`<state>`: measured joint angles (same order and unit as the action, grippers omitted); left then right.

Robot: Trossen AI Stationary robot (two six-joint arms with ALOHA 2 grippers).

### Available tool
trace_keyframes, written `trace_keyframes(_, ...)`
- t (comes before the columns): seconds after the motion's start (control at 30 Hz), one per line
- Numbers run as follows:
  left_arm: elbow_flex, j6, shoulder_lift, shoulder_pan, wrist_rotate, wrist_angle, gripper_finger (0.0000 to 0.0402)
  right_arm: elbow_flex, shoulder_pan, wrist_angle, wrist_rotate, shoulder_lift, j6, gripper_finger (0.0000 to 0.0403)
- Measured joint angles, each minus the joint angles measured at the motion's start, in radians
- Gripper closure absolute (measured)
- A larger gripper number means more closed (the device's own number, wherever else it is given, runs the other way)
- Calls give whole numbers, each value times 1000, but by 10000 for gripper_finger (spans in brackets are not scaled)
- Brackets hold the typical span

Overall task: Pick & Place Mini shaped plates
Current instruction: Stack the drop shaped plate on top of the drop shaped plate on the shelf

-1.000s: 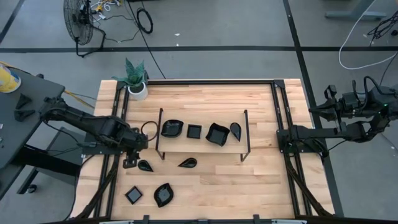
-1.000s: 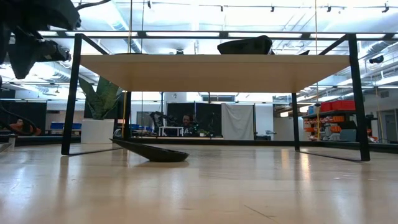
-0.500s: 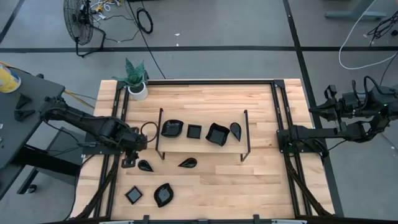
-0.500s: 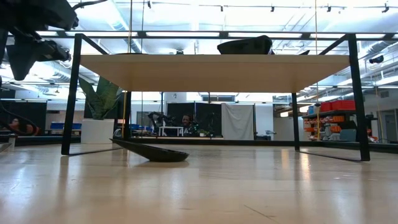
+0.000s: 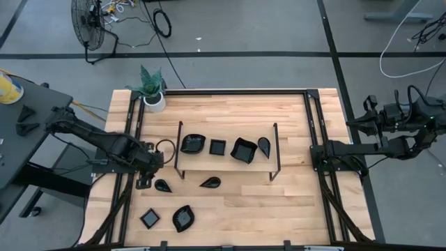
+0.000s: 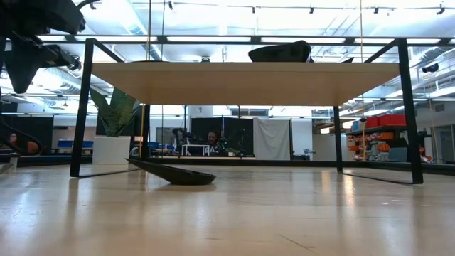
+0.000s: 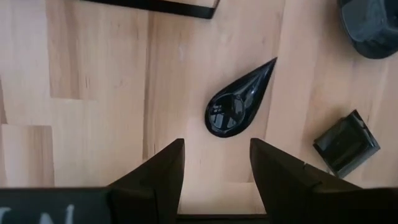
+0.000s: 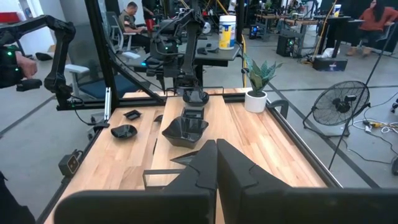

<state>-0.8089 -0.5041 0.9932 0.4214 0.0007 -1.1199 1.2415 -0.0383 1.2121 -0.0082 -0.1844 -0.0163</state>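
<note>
One small shiny black teardrop plate (image 7: 239, 101) lies on the wooden table (image 5: 237, 209) at 4 o'clock of the left gripper (image 5: 144, 183), which has stayed at the same height, fingers wide apart, while the right gripper (image 8: 216, 163) waits pinched together.

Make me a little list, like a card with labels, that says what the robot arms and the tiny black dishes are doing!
left gripper: open, empty, poised just short of the teardrop plate
teardrop plate: flat on the table, untouched
right gripper: shut, parked at the table's right edge
plates on the shelf: four in a row, including a small square plate
plates at the front: a flat square plate and a leaf plate
potted plant: back left corner
</note>
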Motion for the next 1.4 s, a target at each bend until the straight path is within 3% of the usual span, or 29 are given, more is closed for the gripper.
trace_keyframes(0.47,0,-145,2,178,-52,131,213,0,0,0,0,0,0,396)
trace_keyframes(0.77,-1,-108,23,330,-145,256,213,0,0,0,0,0,0,396)
trace_keyframes(1.03,-1,-120,144,398,-221,256,213,0,0,0,0,0,0,396)
trace_keyframes(1.4,-1,-286,336,450,-250,273,213,0,0,0,0,0,0,396)
